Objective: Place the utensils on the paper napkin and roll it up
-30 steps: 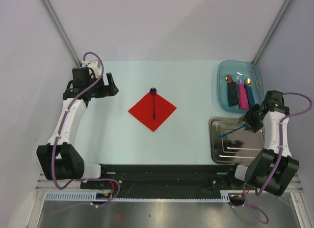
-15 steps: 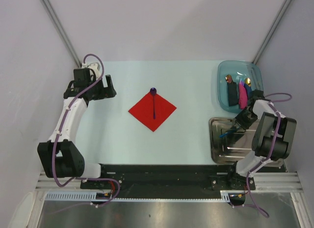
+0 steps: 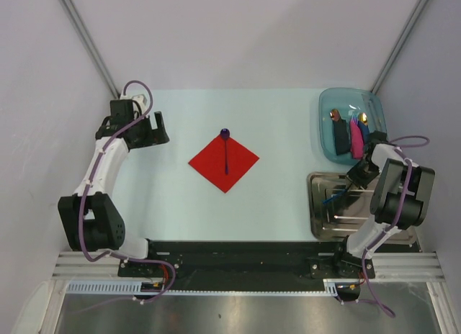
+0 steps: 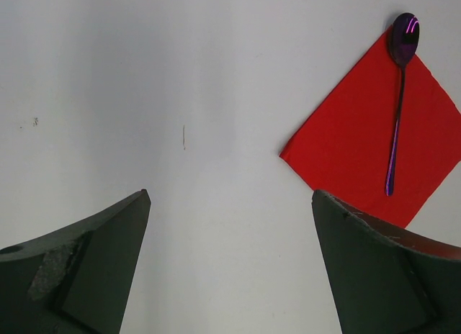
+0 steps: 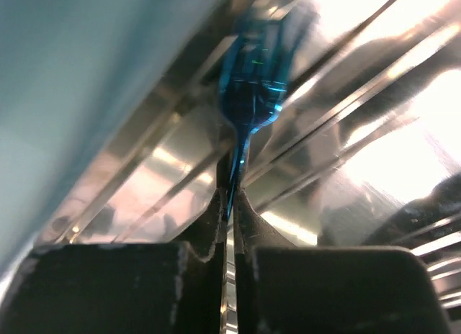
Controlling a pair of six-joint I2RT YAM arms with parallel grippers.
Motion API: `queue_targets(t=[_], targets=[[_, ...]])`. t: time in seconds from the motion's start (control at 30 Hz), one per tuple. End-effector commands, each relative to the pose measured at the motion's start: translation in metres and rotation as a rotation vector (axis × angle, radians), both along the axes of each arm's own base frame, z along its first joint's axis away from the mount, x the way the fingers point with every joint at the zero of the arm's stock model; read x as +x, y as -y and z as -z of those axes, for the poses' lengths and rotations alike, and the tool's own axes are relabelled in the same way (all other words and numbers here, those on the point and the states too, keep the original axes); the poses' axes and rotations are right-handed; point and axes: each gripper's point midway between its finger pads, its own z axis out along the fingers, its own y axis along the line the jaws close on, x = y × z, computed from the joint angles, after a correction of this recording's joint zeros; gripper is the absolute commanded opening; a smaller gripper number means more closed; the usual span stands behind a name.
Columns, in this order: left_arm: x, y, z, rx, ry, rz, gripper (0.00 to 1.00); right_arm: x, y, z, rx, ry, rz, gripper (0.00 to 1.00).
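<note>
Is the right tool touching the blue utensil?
Touching. The right wrist view shows the right tool shut on the handle of the blue utensil, with no gap.

Napkin point(image 3: 216, 168) looks like plain matt red paper, flat with no sheen. The spoon point(image 3: 225, 151) on it is glossy, a mirror-ish purple metal finish with a thin dark handle. Table point(image 3: 180, 204) is a smooth, matt pale surface with a few tiny scuffs. Tray point(image 3: 324, 226) is polished ribbed metal and super reflective. The blue utensil point(image 5: 251, 75) has a shiny metallic blue gloss. Bin point(image 3: 328, 111) reads as see-through teal plastic. Left fingers point(image 4: 86, 269) are matt black plastic, a bit worn at the pad.
</note>
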Motion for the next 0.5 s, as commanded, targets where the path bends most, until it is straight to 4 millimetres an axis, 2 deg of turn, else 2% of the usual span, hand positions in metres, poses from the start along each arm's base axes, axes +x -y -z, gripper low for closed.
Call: queue_targets(t=[0.0, 0.17, 0.2, 0.33, 0.47], targets=[[0.012, -0.002, -0.024, -0.018, 0.064, -0.014, 1.0, -0.006, 0.012, -0.012, -0.014, -0.001, 0.045, 0.0], [0.013, 0.003, -0.032, -0.041, 0.098, -0.009, 1.0, -0.004, 0.025, -0.063, -0.031, 0.114, 0.086, 0.0], [0.014, 0.004, -0.033, -0.045, 0.11, -0.009, 1.0, -0.009, 0.025, -0.069, -0.034, 0.109, 0.086, 0.0], [0.012, 0.007, -0.035, -0.061, 0.132, -0.006, 1.0, -0.009, 0.02, -0.11, -0.053, 0.227, 0.059, 0.0], [0.013, 0.008, -0.036, -0.07, 0.133, -0.002, 1.0, 0.021, -0.015, -0.15, -0.03, 0.394, -0.069, 0.0]])
